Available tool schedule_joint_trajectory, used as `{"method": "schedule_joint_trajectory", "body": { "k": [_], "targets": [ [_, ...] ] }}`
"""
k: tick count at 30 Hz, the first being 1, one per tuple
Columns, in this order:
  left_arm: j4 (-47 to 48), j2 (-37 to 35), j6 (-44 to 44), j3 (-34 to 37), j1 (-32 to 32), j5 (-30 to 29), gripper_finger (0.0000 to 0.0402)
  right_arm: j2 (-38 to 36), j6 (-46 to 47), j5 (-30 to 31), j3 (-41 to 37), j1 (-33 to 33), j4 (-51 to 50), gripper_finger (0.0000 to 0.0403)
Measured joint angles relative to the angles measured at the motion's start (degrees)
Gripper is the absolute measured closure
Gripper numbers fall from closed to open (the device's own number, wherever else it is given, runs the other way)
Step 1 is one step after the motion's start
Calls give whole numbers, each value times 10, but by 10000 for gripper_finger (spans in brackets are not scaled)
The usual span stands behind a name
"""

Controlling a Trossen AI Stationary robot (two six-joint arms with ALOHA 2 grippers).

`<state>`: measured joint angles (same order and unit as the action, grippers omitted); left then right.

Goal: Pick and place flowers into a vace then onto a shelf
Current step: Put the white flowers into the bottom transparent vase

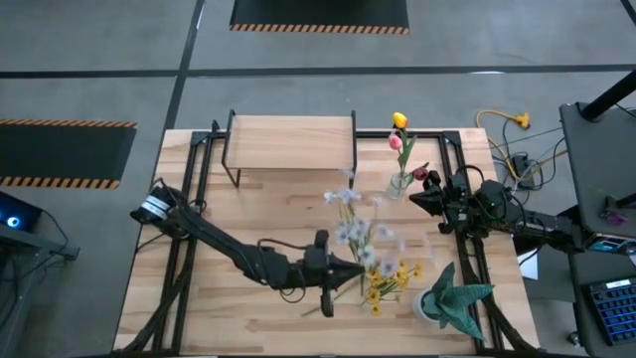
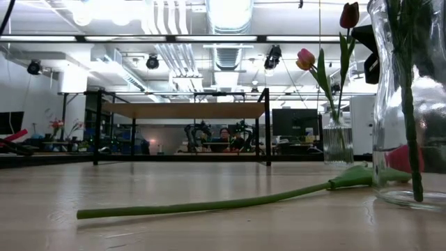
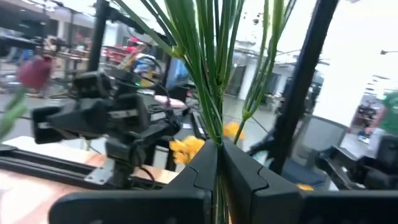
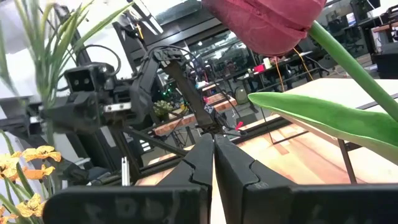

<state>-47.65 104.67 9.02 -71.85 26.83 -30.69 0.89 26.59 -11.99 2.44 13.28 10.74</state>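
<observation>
My left gripper (image 1: 350,268) is in the middle of the table, shut on a bunch of flowers: tiny white blooms (image 1: 356,231). A small glass vase (image 1: 398,185) stands right of the shelf (image 1: 290,134), a pale board on black legs at the far edge. The vase holds a yellow tulip (image 1: 399,120), a pink tulip (image 2: 305,58) and a dark maroon tulip (image 2: 349,14). My right gripper (image 1: 415,199) is shut just right of the vase, with the maroon bloom (image 4: 267,18) above its fingers. I see nothing between them. My left gripper pinches the green stems (image 3: 217,140) of the bunch between its two fingers (image 3: 245,171). The fingers come level from the table's left and lie across the stems. The yellow blooms (image 3: 186,148) show just beyond the fingers. The bunch is clear of the table.
A green spiky plant in a white pot (image 1: 452,298) stands near the right near corner. In the low view a long green stem (image 2: 209,205) lies on the table. A large clear glass vessel (image 2: 411,104) with a stem inside stands close to that camera. Cables lie beyond the right edge.
</observation>
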Motion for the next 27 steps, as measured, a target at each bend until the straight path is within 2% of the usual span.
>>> {"method": "schedule_joint_trajectory", "body": {
  "k": [10, 27],
  "targets": [
    [-15, 30, -11, -6, -6, 26, 402, 0, 0, 0, 0, 0, 0, 394],
    [-21, 31, -29, -13, -15, 42, 401, 0, 4, 0, 0, 0, 1, 394]
  ]
}}
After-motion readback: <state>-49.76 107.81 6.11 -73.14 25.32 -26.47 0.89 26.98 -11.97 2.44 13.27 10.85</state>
